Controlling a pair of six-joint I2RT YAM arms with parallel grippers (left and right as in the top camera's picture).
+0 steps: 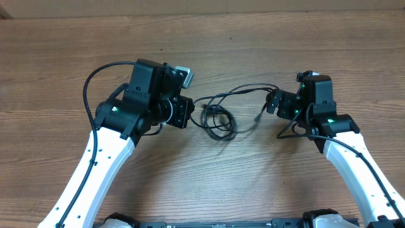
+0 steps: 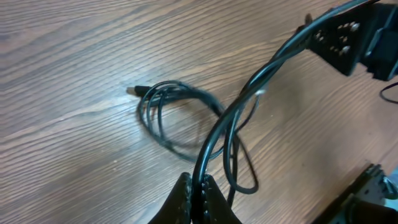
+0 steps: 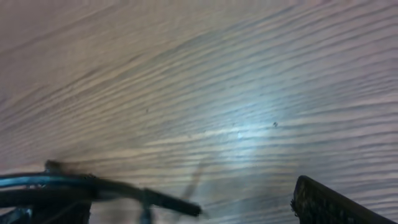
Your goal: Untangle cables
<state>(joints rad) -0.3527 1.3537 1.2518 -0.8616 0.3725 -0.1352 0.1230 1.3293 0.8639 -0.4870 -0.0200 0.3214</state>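
Note:
The cables (image 1: pixel 218 120) are thin black cords bunched in loops above the wooden table between the two arms. My left gripper (image 1: pixel 185 111) is just left of the bunch. In the left wrist view its jaws (image 2: pixel 200 186) are shut on one black strand that rises from them toward the upper right. The coil (image 2: pixel 180 118) hangs beyond, with a small plug (image 2: pixel 132 91) at its left. A strand (image 1: pixel 243 90) runs from the bunch to my right gripper (image 1: pixel 273 102), and a plug end (image 1: pixel 258 117) hangs below it. In the right wrist view my gripper (image 3: pixel 186 214) stands open, with a blurred cable end (image 3: pixel 143 196) by its left side.
The right arm's body (image 2: pixel 348 37) shows at the upper right of the left wrist view. Each arm's own thicker black wire loops beside it (image 1: pixel 88 82). The wooden table (image 1: pixel 209 44) extends behind the arms.

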